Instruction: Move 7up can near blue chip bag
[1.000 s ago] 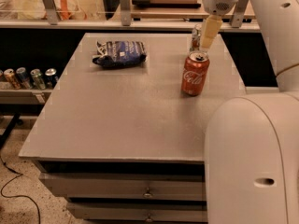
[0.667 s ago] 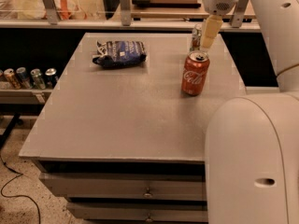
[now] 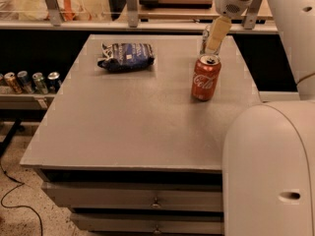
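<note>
The blue chip bag [image 3: 126, 57] lies wrinkled at the back left of the grey table [image 3: 128, 127]. My gripper [image 3: 214, 35] is at the back right of the table, just behind the red Coca-Cola can [image 3: 205, 77]. A thin silver-green sliver of the 7up can [image 3: 203, 42] shows at the gripper's left side. The rest of that can is hidden behind the gripper. The gripper and 7up can are well to the right of the chip bag.
The red Coca-Cola can stands upright in front of the gripper. Several cans [image 3: 29, 81] sit on a low shelf left of the table. My white arm and body [image 3: 268, 171] fill the lower right. Drawers [image 3: 147, 200] are under the table's front edge.
</note>
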Tool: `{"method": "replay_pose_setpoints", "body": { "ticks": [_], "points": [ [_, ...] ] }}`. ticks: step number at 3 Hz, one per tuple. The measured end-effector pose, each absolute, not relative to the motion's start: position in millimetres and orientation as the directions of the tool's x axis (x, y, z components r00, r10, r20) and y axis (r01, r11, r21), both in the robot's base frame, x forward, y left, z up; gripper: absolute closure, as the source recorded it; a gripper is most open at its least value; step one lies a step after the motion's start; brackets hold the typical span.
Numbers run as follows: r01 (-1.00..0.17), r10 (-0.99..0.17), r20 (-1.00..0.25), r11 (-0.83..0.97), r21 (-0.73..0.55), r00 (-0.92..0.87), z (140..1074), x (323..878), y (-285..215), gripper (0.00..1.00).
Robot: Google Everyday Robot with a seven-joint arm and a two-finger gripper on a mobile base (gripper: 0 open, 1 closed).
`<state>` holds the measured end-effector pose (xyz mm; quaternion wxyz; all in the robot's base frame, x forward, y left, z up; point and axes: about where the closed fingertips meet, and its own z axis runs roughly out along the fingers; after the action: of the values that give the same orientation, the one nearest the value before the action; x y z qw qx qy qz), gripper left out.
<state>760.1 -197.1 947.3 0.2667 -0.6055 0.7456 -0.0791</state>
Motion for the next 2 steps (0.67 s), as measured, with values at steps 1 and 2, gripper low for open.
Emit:
{"method": "replay_pose_setpoints", "body": {
  "ticks": [1, 2],
  "points": [
    [-0.845, -0.921, -0.342, 0.329, -0.422, -0.188, 943.8, 762.1, -198.4, 0.0],
    [-0.835, -0.898, -0.373, 0.382, -0.395, -0.235, 938.9, 761.7, -197.7, 0.0]
  ]
}}
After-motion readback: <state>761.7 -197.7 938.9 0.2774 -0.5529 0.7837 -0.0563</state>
